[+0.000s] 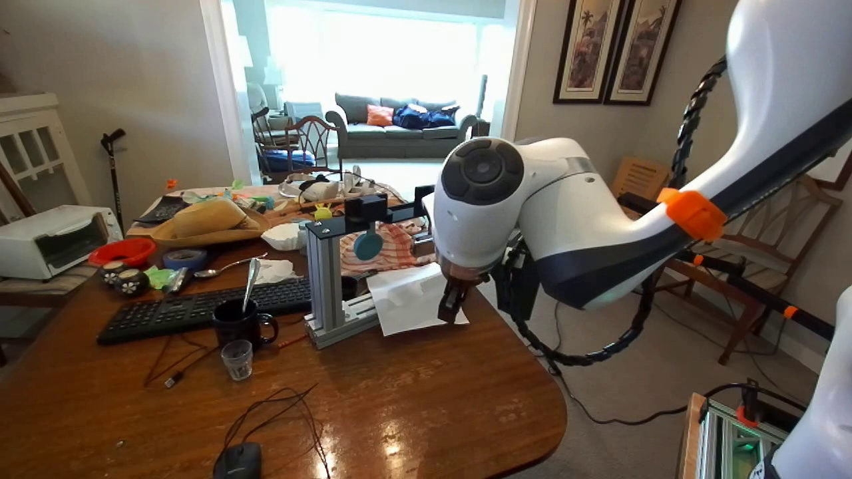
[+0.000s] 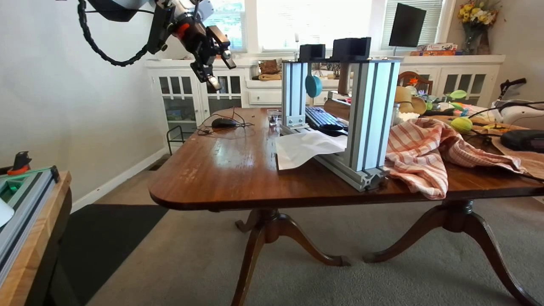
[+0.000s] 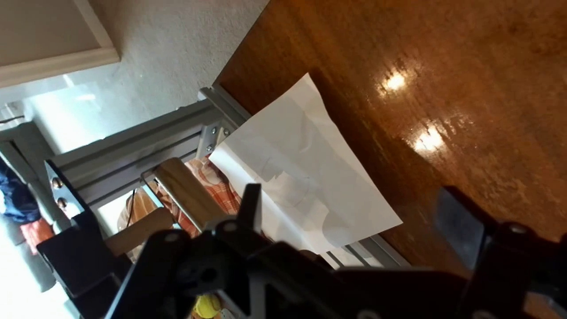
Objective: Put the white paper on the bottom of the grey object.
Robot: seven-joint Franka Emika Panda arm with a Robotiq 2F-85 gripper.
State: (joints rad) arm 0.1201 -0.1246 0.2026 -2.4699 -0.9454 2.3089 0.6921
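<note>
1. In an exterior view the claw point(image 2: 222, 73) hangs high to the left of the grey rack point(image 2: 369, 123), fingers point(image 2: 214, 82) spread well apart, nothing between them. The white paper point(image 2: 308, 146) lies across the bottom beam point(image 2: 340, 170) between the uprights, with a big chunk poking out left over the table point(image 2: 212, 174). I'd guess the job's basically there, but it's a sloppy fit. Thin, wavy, part hanging off the beam: a draft or a light brush could slide it onto the table.

2. In an exterior view the claw overlaps the paper's right end, but I'd put that down to line of sight. Misjudge depth and it comes down in the wrong spot. Also watch the teal disc point(image 1: 367, 246) under the rack's top: reach in too high and you'd likely smack it. Shove the rack left and the black mug point(image 1: 233, 327) and glass point(image 1: 237, 360) on that side could go over.

3. Wrist view: paper's well past the fingertips point(image 3: 458, 226), not held, sitting skewed to the frame with its right edge out over the table. If anyone wants it squarer, my worry is the pinch: with paper that thin, the fingers may scrape wood or just crumple it. A black block point(image 3: 82, 254) up on the rack looms near left, so swinging that way could clip it.
</note>
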